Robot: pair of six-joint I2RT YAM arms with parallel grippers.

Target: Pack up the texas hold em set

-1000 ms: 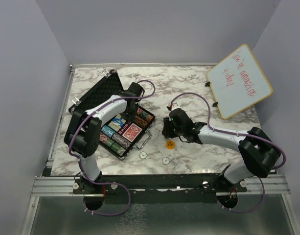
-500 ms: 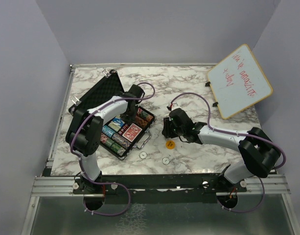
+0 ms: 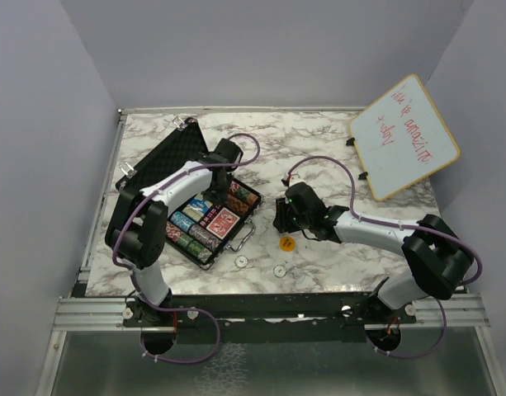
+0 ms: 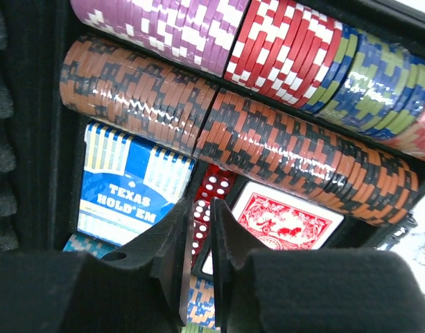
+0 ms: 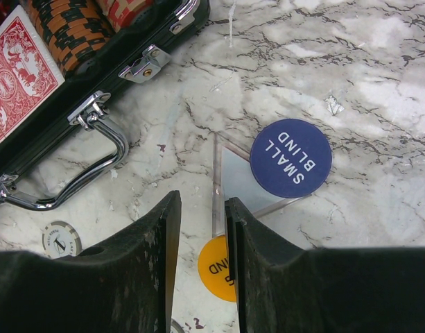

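Observation:
The black case (image 3: 172, 157) lies open at the left. Its tray holds striped chip rows (image 4: 267, 149), a blue card deck (image 4: 125, 184), a red deck (image 4: 285, 222) and red dice (image 4: 215, 186) in a slot between the decks. My left gripper (image 4: 198, 208) reaches into the tray (image 3: 219, 191) with its jaws narrow around a red die in that slot. My right gripper (image 5: 202, 201) hovers over the marble right of the case (image 3: 281, 216), slightly open and empty. A blue SMALL BLIND button (image 5: 291, 158) rests on a clear sheet (image 5: 236, 177), and an orange button (image 5: 213, 274) lies under the gripper.
The case's chrome handle (image 5: 94, 166) and latches face the right gripper. Two white round buttons (image 3: 241, 261) (image 3: 279, 270) lie near the front edge. A wood-framed whiteboard (image 3: 404, 136) leans at the back right. Purple walls close in the table.
The left arm shifted a little over the case, its gripper staying at the dice slot. The right arm and the buttons have not moved.

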